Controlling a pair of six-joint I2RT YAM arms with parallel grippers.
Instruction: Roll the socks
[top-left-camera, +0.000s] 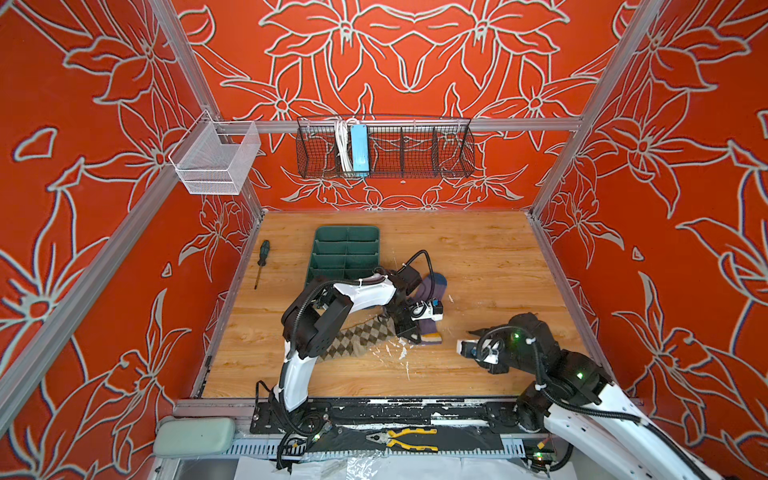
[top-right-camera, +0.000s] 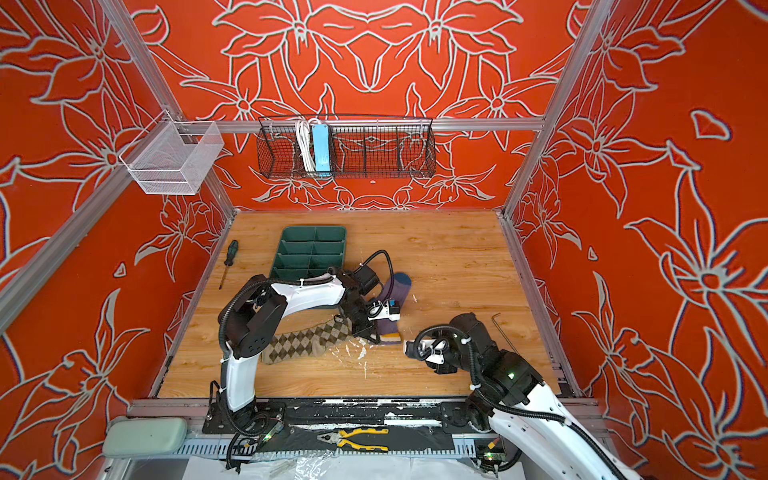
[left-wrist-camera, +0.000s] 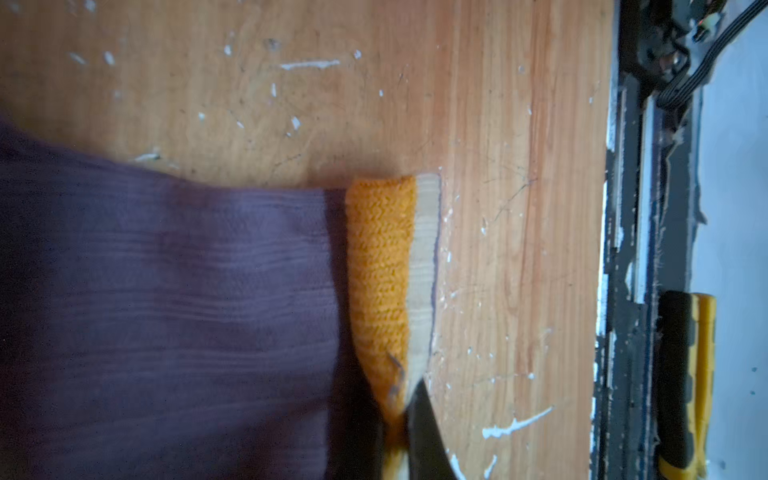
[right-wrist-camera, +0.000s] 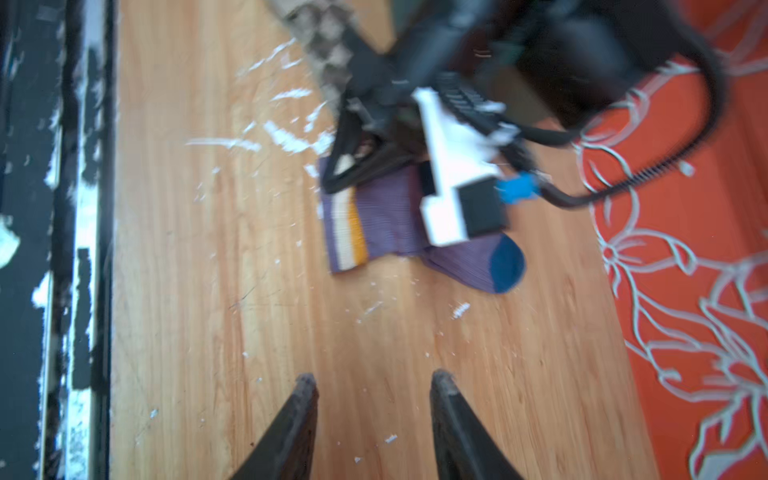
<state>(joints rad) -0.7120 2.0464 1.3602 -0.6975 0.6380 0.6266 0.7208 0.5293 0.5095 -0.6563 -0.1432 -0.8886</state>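
Elbow (top-left-camera: 309, 326) up — left jaws on sock (left-wrist-camera: 166, 291)

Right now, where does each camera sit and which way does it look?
Both top views: high above the table's front edge, looking down and toward the back wall; both arms, the argyle sock and purple sock show.
Left wrist: on the left arm, looking toward the front rail at the yellow cuff, pinched in the left end effector.
Right wrist: on the right arm, looking across the table at the purple sock; the open right end effector shows.
Shared: both wrist views show that cuff.
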